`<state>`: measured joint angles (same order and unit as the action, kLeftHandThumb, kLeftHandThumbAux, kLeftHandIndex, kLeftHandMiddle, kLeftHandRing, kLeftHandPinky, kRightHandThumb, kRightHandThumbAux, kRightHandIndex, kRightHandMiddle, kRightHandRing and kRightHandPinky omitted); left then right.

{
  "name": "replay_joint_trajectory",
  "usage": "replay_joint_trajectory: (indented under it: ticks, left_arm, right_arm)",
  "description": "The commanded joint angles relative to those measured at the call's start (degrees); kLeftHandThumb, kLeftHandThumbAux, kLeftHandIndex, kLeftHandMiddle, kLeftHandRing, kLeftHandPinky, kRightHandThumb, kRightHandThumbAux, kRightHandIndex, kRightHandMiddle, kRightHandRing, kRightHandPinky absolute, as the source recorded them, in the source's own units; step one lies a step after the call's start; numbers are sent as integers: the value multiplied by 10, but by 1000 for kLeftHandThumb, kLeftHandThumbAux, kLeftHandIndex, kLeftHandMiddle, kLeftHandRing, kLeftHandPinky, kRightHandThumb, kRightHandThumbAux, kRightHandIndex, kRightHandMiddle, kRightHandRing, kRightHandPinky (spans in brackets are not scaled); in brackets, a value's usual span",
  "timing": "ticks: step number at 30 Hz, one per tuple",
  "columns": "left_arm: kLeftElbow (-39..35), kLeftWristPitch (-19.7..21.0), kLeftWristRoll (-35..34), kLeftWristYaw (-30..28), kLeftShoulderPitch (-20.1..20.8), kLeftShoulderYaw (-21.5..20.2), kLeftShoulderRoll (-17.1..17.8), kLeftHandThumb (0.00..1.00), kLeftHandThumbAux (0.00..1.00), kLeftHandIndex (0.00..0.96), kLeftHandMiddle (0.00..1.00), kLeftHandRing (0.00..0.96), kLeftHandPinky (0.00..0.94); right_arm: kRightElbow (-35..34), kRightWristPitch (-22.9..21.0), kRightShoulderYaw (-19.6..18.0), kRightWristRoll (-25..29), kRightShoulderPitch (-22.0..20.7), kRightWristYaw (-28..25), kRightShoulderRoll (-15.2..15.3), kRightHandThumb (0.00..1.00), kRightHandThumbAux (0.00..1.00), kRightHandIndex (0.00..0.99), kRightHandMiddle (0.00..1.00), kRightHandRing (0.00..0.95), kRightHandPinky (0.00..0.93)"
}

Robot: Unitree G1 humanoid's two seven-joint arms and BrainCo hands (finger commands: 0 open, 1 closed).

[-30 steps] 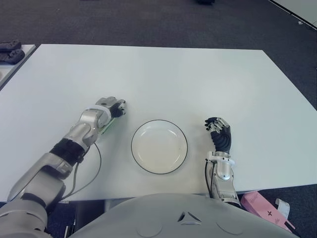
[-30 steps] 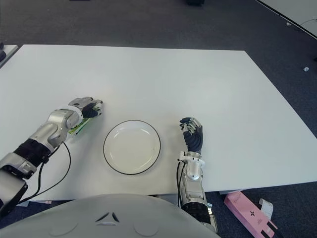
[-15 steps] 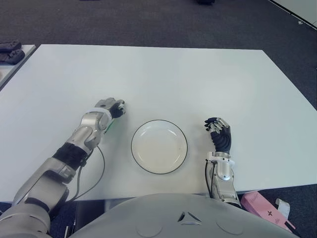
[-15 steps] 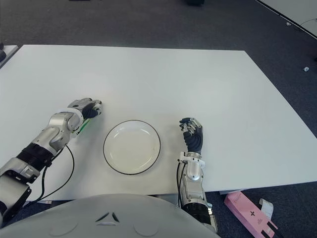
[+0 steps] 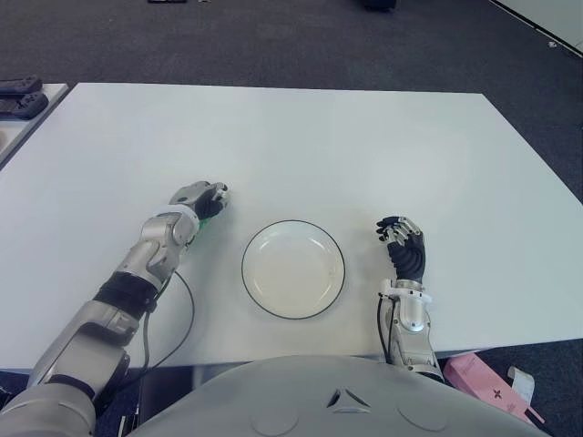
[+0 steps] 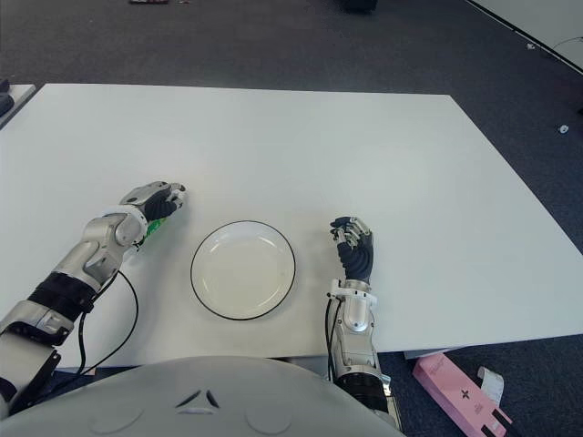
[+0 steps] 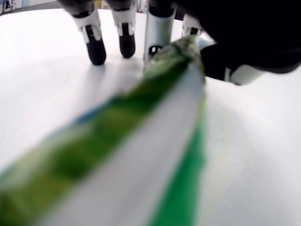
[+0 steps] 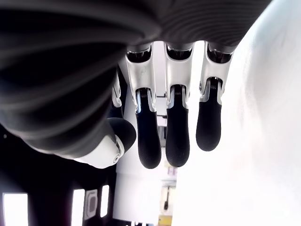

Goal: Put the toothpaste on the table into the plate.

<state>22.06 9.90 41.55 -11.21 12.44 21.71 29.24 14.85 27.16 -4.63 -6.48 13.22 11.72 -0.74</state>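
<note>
The toothpaste (image 7: 141, 141) is a green and white tube on the white table (image 5: 319, 146), left of the plate. In the eye views only a green sliver of the toothpaste (image 6: 152, 228) shows beneath my left wrist. My left hand (image 5: 208, 198) covers the tube's far end, and in the left wrist view the curled fingers (image 7: 96, 49) and the thumb (image 7: 235, 70) close on either side of it. The round white plate (image 5: 292, 269) with a dark rim holds nothing. My right hand (image 5: 404, 241) shows to the right of the plate, fingers relaxed around nothing.
A black cable (image 5: 173, 319) loops under my left forearm near the table's front edge. A pink box (image 5: 483, 382) lies on the floor at the lower right. Dark objects (image 5: 18, 86) sit on a side table at the far left.
My left forearm has swung inward and the hand has rolled over the tube, so less green shows under the wrist. The plate and right hand have not moved.
</note>
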Motion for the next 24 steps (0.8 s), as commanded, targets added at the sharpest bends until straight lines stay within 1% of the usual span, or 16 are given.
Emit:
replay_joint_trajectory:
  ticks: [1,3,9,18,20,24]
  left_arm:
    - [71,0,-27,-23,-61,18,-20,846,663,421,514,694,718]
    - [75,-3,-27,-19,-60,17,-21,848,663,416,528,723,739]
    - [92,-17,-32,1,-55,11,-27,847,666,407,538,771,789]
    - [100,-29,-43,23,-43,-1,-32,846,669,400,544,812,836]
    - [75,-19,-46,14,-36,-7,-32,846,670,399,546,819,843]
    - [35,-9,-48,11,-35,-16,-30,846,670,398,550,832,850]
  right_arm:
    - [9,0,-1,2,0,1,0,710,732,431,503,500,505]
    - [9,0,-2,2,0,1,0,710,732,431,505,502,507]
    - [12,1,-2,3,-2,0,-1,709,731,431,504,502,505]
    - [14,1,-3,4,-4,-1,-1,708,732,430,500,501,506]
    - [14,1,-3,4,-5,-1,-1,708,732,430,500,501,506]
    - [16,0,-3,4,-7,0,-1,708,732,430,499,501,504]
